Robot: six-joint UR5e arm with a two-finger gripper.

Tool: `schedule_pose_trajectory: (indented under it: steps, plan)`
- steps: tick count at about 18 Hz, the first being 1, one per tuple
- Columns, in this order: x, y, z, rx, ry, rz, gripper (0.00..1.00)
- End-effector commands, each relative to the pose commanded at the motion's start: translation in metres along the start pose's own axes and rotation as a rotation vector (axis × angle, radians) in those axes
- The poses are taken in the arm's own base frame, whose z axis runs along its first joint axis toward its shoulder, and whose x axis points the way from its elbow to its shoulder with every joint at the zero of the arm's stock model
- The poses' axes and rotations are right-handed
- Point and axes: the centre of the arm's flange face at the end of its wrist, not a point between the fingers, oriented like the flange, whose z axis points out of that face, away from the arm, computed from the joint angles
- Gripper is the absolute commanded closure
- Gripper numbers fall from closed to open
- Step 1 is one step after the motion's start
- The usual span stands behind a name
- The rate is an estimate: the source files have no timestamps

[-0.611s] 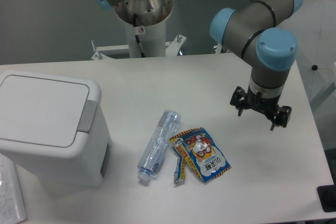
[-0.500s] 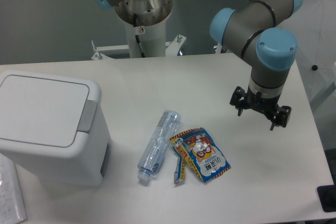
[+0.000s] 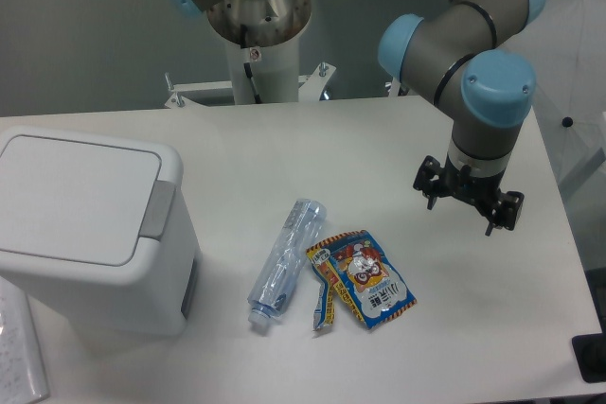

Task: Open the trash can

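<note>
The gripper (image 3: pixel 467 200) is hanging over the right part of the worktop (image 3: pixel 379 149), fingers spread apart and holding nothing; since the earlier frame it has not moved. Nothing else has moved. One bottle (image 3: pixel 285 261) is lying on its side near the middle, touching one colourful packet (image 3: pixel 362 278) on its right. One trash can (image 3: pixel 90 229) is sitting at the near left, well apart from the gripper, its lid (image 3: pixel 76 195) lying flat and shut, so its inside is hidden.
</note>
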Motion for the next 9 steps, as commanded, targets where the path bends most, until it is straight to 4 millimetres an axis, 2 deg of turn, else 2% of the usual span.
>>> schedule_pose_trajectory:
  steps: [9]
  plan:
    - [0.0003, 0.0020, 0.0021, 0.000, 0.005, -0.001, 0.00]
